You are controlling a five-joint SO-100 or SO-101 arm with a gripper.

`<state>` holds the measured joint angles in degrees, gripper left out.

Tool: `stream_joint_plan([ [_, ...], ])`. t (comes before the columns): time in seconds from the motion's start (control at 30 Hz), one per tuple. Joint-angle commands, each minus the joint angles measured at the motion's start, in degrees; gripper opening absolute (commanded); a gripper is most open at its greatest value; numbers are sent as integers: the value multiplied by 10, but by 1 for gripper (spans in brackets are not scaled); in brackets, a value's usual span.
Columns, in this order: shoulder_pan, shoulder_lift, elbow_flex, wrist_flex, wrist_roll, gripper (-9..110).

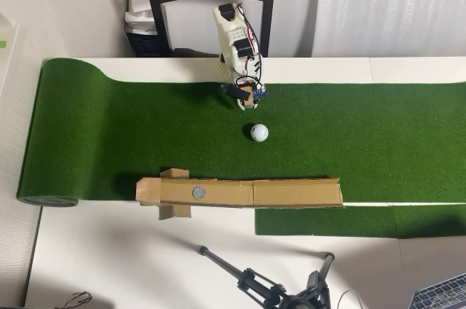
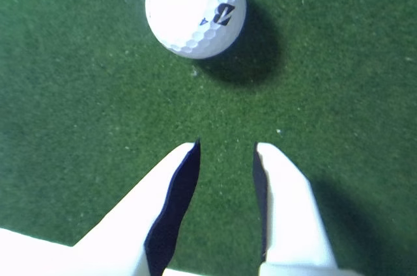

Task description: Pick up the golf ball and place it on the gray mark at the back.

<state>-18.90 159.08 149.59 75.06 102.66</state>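
The golf ball (image 2: pixel 195 9) sits free on the green turf (image 2: pixel 78 94), just ahead of my gripper (image 2: pixel 227 149) — not touching it. My two white fingers (image 2: pixel 287 211) stand a narrow gap apart, holding nothing; I judge they must spread wider to take it. Hard, smooth and round, the ball will likely roll at a nudge — best pinched across its middle. The gray mark (image 1: pixel 197 192) waits on the cardboard strip (image 1: pixel 291 193), well beyond.
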Motion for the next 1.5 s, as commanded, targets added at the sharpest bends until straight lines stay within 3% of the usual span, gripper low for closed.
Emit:
stream_joint_plan([
  [0.0, 0, -136, -138, -26, -4, 17],
  [0.17, -4, -251, -219, -40, -4, 25],
  [0.67, -21, -519, -403, -77, -4, 33],
  [1.33, -62, -533, -410, -107, -4, 33],
  [1.47, -62, -533, -410, -107, -4, 40],
])
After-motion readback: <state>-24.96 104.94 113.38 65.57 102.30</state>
